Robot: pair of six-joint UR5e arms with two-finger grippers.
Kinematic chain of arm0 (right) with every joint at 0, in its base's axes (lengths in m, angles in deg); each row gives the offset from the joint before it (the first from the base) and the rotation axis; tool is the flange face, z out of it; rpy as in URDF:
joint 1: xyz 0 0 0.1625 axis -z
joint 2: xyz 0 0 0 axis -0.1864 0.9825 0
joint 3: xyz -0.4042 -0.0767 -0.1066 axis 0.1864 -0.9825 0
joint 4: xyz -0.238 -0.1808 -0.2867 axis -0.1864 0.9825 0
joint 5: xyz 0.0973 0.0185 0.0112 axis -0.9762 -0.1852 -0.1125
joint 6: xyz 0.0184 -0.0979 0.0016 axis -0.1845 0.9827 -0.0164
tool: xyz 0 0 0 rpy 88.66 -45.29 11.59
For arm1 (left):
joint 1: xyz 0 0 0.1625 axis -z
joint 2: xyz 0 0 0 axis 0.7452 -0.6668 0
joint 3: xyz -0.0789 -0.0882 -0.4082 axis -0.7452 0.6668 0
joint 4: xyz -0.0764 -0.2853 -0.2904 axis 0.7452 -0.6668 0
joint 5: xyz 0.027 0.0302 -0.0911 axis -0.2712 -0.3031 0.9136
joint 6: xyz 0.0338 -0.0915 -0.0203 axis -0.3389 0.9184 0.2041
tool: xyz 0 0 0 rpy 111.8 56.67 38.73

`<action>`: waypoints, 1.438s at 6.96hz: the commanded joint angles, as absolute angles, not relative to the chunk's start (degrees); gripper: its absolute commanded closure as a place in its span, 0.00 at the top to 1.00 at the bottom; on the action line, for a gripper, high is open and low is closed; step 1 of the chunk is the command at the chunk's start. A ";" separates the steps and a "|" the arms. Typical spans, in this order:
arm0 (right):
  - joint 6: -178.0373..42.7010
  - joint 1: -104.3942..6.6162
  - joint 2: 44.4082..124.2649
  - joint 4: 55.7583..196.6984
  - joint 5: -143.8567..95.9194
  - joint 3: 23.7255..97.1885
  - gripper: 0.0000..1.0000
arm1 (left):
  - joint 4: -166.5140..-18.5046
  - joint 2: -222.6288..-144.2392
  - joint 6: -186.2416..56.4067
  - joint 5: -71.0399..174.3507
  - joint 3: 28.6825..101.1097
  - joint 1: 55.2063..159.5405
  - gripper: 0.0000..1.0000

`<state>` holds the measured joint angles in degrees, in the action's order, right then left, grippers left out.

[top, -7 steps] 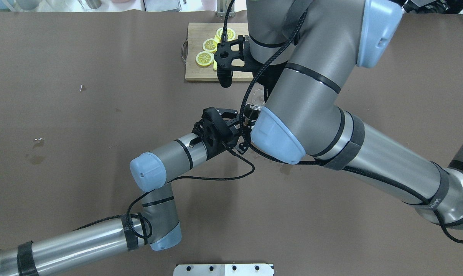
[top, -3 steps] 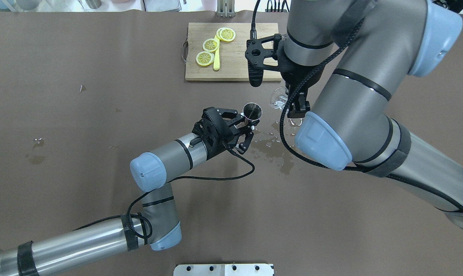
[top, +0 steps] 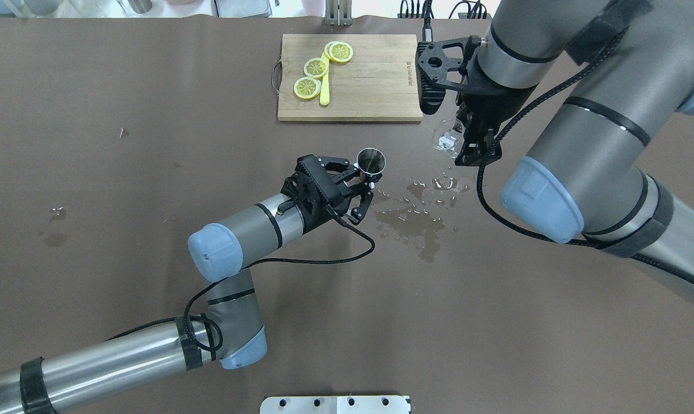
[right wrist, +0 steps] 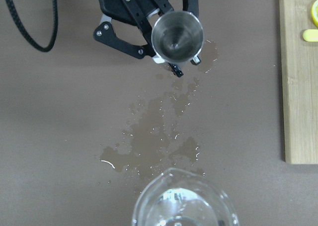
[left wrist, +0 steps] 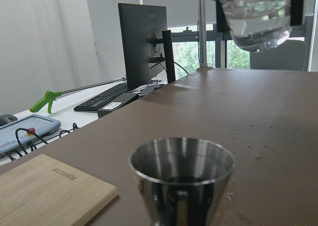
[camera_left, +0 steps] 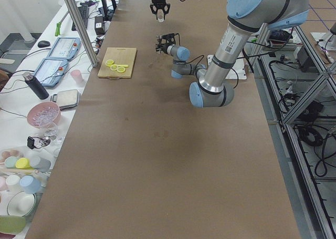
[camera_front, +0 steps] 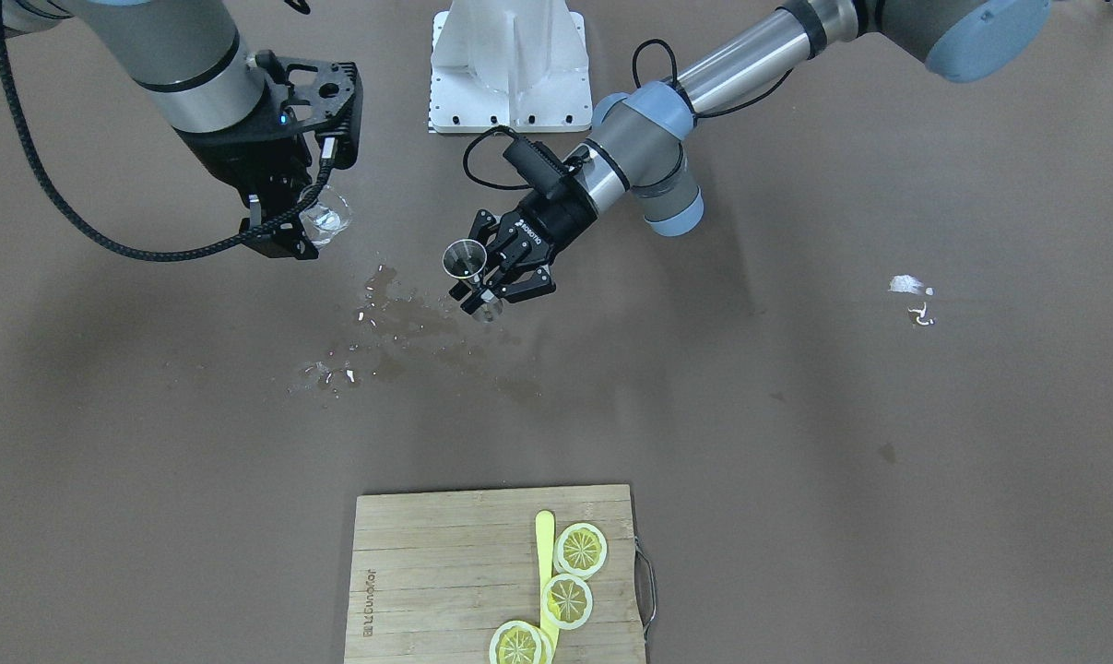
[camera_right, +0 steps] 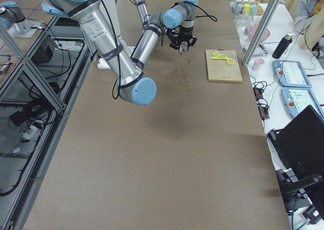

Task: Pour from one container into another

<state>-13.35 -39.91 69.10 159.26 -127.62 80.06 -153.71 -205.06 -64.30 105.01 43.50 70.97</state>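
Observation:
My left gripper (top: 365, 176) is shut on the waist of the steel jigger (top: 371, 160), which it holds upright well above the table, mouth up (right wrist: 177, 37). In the left wrist view the jigger (left wrist: 181, 176) fills the bottom centre. My right gripper (top: 468, 144) is shut on the clear glass cup (top: 447, 137), held in the air to the right of the jigger and apart from it. The cup (camera_front: 325, 219) appears about upright, and the cup (left wrist: 256, 15) shows clear liquid inside. From the right wrist, the cup's rim (right wrist: 184, 201) sits at the bottom edge.
A wet spill (top: 417, 214) spreads over the brown table between the two grippers. A wooden cutting board (top: 369, 86) with lemon slices (top: 315, 68) and a yellow knife lies at the far side. The robot's base plate (camera_front: 508, 65) stands at the near edge.
My right arm has swung to the right with the glass cup, away from above the jigger, uncovering the spill. My left gripper has shifted slightly farther away with the jigger.

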 commanded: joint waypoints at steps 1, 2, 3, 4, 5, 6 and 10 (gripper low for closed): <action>-14.51 -41.55 75.06 147.97 -130.84 79.70 0.00 | -153.59 -204.80 -64.27 104.30 44.32 72.42 0.00; -18.95 -41.55 76.39 141.22 -130.94 77.78 0.00 | -153.68 -203.49 -64.27 104.48 44.94 74.26 0.00; -23.61 -41.55 77.36 134.37 -131.11 75.59 0.00 | -153.77 -201.39 -64.27 104.65 47.64 76.63 0.00; -28.36 -41.55 79.20 125.68 -131.98 72.87 0.00 | -153.77 -199.11 -64.27 104.83 51.67 78.92 0.00; -33.10 -41.55 79.91 117.42 -132.34 69.62 0.00 | -153.77 -196.91 -64.27 104.92 53.71 81.46 0.00; -35.50 -41.55 80.27 112.11 -132.78 67.42 0.00 | -153.68 -195.84 -64.27 105.00 53.73 83.05 0.00; -35.70 -41.64 87.29 95.32 -133.92 62.59 0.00 | -157.28 -182.16 -61.12 107.63 56.53 90.51 0.00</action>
